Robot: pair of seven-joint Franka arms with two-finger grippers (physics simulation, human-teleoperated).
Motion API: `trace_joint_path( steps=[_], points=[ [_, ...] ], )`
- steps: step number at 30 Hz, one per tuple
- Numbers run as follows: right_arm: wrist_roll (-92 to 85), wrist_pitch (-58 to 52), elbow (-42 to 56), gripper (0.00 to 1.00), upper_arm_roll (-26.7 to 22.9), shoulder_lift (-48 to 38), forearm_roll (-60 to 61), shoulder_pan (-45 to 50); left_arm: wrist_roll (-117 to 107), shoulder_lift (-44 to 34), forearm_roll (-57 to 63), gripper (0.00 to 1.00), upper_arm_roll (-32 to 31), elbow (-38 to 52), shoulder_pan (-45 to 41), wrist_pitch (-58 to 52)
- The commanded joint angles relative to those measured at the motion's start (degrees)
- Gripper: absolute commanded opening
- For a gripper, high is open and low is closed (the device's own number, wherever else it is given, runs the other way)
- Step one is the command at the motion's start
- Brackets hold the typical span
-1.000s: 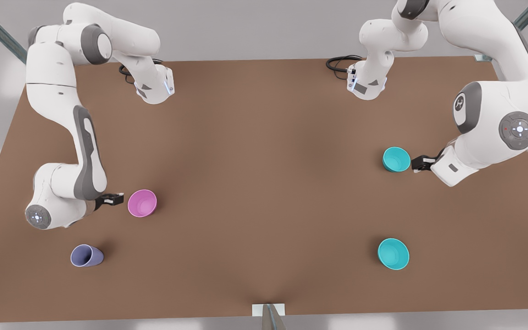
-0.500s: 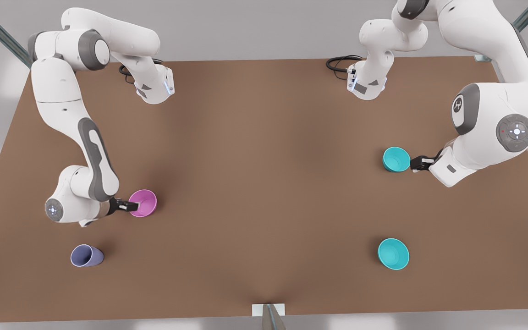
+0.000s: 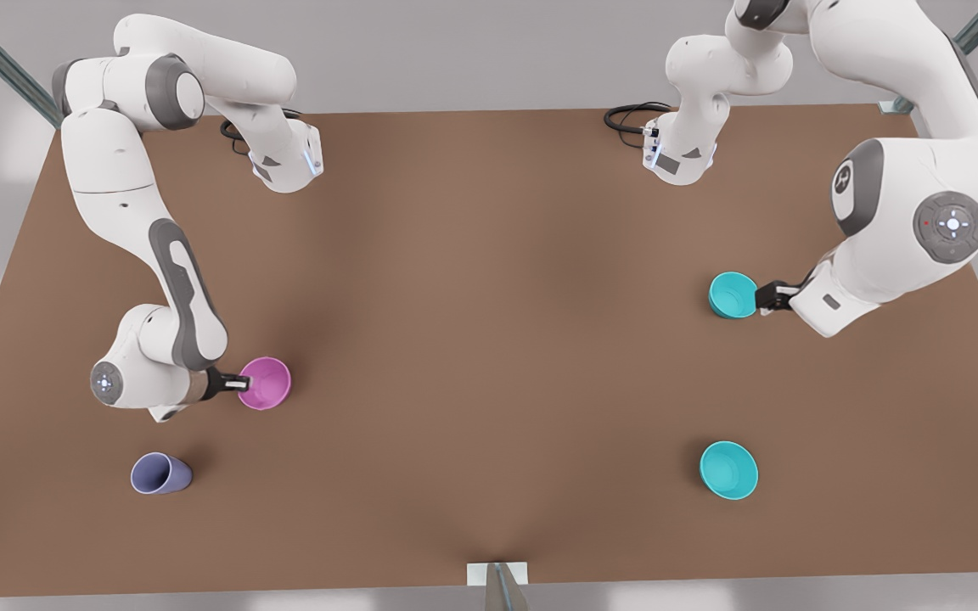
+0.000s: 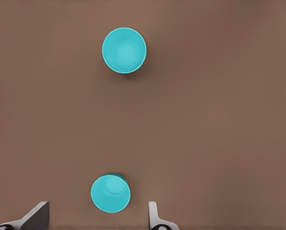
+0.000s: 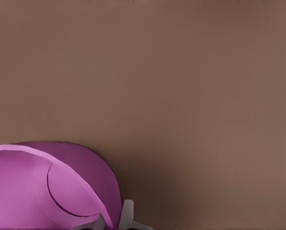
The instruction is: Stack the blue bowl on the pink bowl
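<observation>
Front view. I see my right gripper (image 3: 240, 383) at the left, fingers clamped on the pink bowl (image 3: 266, 383) at its rim. My left gripper (image 3: 766, 296), fingers apart, sits just beside the smaller teal bowl (image 3: 733, 294) at the right. The blue bowl (image 3: 728, 469) stands nearer, well apart, on the table (image 3: 489, 339). A lavender cup (image 3: 160, 473) lies near left.
</observation>
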Motion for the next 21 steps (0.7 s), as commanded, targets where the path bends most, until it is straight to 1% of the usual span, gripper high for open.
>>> trace_joint_path(
  steps=[1,3,4,5,6,8,11,13,15,16,17,18,21],
  points=[
    [-4.3,-0.4,0.4,0.21,0.2,-0.3,-0.7,-0.1,-2.3,-0.1,0.1,1.0,0.0,0.1,-0.1,-0.1],
    [-3.9,-4.1,1.7,0.21,2.1,-2.8,0.1,0.0,-2.3,0.0,0.1,1.0,0.0,0.1,0.0,-0.1],
    [-3.6,-6.5,2.6,0.21,3.3,-3.7,1.9,0.1,-2.3,-0.1,0.1,1.0,0.0,0.1,0.0,-0.1],
    [-3.5,-10.0,5.3,0.21,5.0,-3.8,6.6,0.7,-2.2,0.0,0.1,1.0,0.1,0.1,0.0,-0.1],
    [-2.6,-9.9,6.2,0.21,7.1,-3.8,8.4,0.9,-2.3,-0.1,0.1,1.0,0.0,0.1,-0.1,-0.1],
    [4.9,-7.5,10.7,0.21,13.6,-1.4,9.6,1.5,-2.3,0.0,0.0,1.0,0.0,0.1,-0.1,-0.1],
    [17.4,1.1,18.4,0.21,13.7,5.9,11.2,13.2,-2.2,-0.1,0.1,1.0,0.1,0.1,0.0,-0.1],
    [25.6,5.8,22.0,0.21,13.6,9.4,10.9,18.6,-1.1,0.6,0.0,1.0,0.6,0.2,0.1,0.5],
    [33.6,7.0,26.4,0.21,13.4,12.5,10.9,22.9,-1.1,1.0,-0.7,1.0,0.7,0.4,0.3,0.4],
    [37.2,10.7,26.7,0.21,13.4,13.9,10.8,25.1,-1.9,1.3,-0.7,1.0,0.7,0.4,0.1,0.3],
    [38.9,12.8,27.9,0.21,12.0,15.3,10.7,27.7,-2.0,1.1,-0.7,1.0,0.5,0.4,0.0,0.0],
    [40.9,13.5,29.1,0.21,8.3,16.3,10.8,32.0,-1.9,1.1,-0.7,1.0,0.5,0.3,0.0,-0.1],
    [43.5,13.2,31.5,0.21,4.8,18.9,10.6,35.8,-1.7,0.9,-0.7,1.0,0.4,0.2,0.0,-0.3]
  ],
)
